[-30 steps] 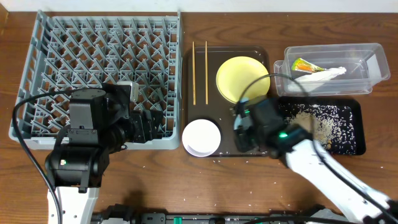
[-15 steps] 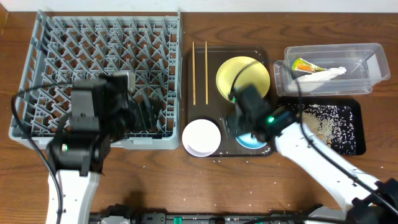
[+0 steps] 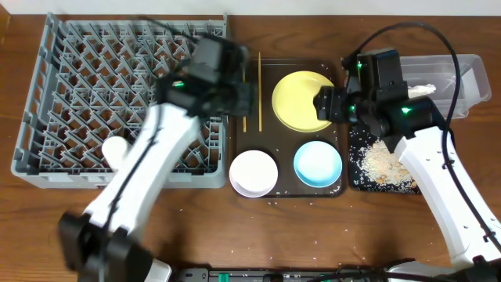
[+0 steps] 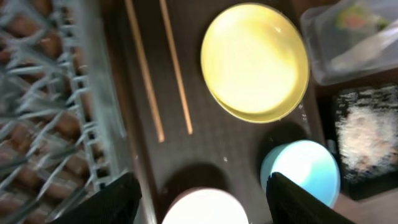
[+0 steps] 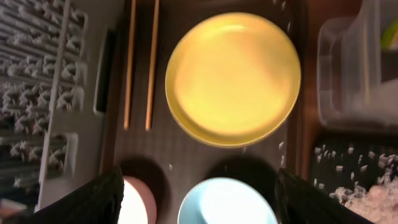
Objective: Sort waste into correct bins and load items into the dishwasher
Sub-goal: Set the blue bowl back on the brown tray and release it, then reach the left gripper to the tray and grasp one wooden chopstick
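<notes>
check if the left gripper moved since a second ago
Yes: the left gripper swung right, from the near edge of the grey rack to its right edge by the chopsticks.

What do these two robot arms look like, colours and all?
The left arm and right arm are smooth white tubes ending in chunky black wrist blocks, each dotted with small green lights. A thin black cable loops off the right one. Their fingers are plain matte black.

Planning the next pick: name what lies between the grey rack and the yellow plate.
Between the grey rack and yellow plate lie two wooden chopsticks on the brown tray; the right wrist view shows it best.
</notes>
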`<state>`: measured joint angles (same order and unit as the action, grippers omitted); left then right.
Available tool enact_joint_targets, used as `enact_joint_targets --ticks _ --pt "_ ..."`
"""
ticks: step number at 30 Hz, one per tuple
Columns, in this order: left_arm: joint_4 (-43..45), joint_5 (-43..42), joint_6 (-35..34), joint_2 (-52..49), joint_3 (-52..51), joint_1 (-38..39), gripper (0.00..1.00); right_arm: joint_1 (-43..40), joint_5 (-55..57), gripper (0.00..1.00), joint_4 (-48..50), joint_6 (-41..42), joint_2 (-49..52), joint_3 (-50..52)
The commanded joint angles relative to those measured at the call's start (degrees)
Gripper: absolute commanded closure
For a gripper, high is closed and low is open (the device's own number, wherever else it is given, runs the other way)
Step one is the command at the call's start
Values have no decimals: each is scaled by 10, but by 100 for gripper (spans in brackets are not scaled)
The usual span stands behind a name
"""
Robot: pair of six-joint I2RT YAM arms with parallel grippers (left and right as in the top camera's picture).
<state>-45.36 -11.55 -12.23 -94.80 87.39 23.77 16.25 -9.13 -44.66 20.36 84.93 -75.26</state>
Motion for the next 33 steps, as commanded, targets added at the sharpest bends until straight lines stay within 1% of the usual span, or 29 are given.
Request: enact_joint_targets --ticks 1,3,5,7,14,16,18,21,23,25,28,30,33 --pt "49 38 -5 -56 11 28 33 0 -16 22 -16 -1 -6 -5" --pt "78 54 -5 -84 11 37 33 2 -14 21 -16 -1 -6 -5" --pt "102 87 -5 -116 11 43 33 3 -14 20 -16 -1 -6 -5" --pt "120 109 -5 -144 11 43 33 3 -14 15 -17 -1 -6 -5" --pt "178 114 -5 -224 11 42 34 3 -14 13 -28 -1 -6 -4" --pt "196 114 -5 -240 11 42 37 3 -14 12 -31 0 -6 -4" --pt "212 115 -5 -253 11 42 38 3 -14 13 -33 0 -6 -4" --pt "227 145 -5 -271 11 42 44 3 -14 12 -38 0 -6 -4" --pt "235 156 -5 -280 11 42 44 3 -14 13 -41 0 -6 -4" --pt "240 162 -5 -288 11 42 49 3 -14 13 -43 0 -6 -4" --pt "243 161 -6 -294 11 42 53 3 -14 13 -44 0 -6 -4" --pt "251 161 -13 -296 8 42 59 3 -14 14 -44 0 -6 -4" --pt "271 161 -14 -296 2 42 58 3 -14 15 -44 0 -6 -4"
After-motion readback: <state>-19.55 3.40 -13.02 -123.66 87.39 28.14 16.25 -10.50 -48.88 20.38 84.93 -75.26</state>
